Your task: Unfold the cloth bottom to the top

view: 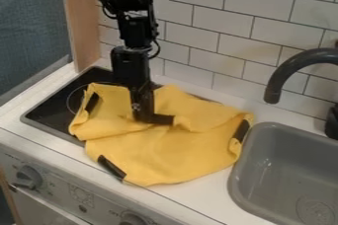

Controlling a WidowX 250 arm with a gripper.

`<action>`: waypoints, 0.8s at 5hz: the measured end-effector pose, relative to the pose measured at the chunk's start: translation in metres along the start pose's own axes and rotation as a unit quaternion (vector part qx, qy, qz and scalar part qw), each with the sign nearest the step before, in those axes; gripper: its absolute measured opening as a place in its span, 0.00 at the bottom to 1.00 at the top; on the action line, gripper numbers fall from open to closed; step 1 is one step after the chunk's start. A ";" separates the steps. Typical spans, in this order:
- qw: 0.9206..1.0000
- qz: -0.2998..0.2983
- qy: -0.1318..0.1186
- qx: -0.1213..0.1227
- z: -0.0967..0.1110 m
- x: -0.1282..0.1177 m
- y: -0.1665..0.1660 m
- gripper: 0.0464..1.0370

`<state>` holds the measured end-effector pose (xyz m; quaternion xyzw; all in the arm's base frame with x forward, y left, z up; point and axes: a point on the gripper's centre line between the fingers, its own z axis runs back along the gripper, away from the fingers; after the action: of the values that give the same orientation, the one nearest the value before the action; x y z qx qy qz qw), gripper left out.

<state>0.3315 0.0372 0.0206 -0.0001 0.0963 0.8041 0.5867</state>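
Some print (114, 212) marks the stove panel (54, 188); whether the gripper (157, 118) at the cloth (158, 156) pinches, I can't tell.

Yellow cloth (178, 150) with black corner patches (111, 167)

Cloth (178, 152): I see it yellow, rumpled, partly folded
Dark patches (241, 131): three, eight, ten o'clock
Stove (41, 115): under its ten o'clock side
Counter (218, 197): under its five

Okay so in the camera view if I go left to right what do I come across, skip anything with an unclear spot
Left stove knob, wooden post, yellow cloth, gray sink.
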 end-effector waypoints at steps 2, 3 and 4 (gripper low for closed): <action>0.999 -0.009 0.022 -0.043 0.036 -0.005 -0.022 0.01; 0.997 -0.016 0.036 -0.069 0.056 -0.009 -0.036 0.01; 0.994 -0.022 0.042 -0.096 0.064 -0.010 -0.062 0.01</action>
<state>0.4009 0.0557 0.0748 -0.0926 0.0430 0.7958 0.5970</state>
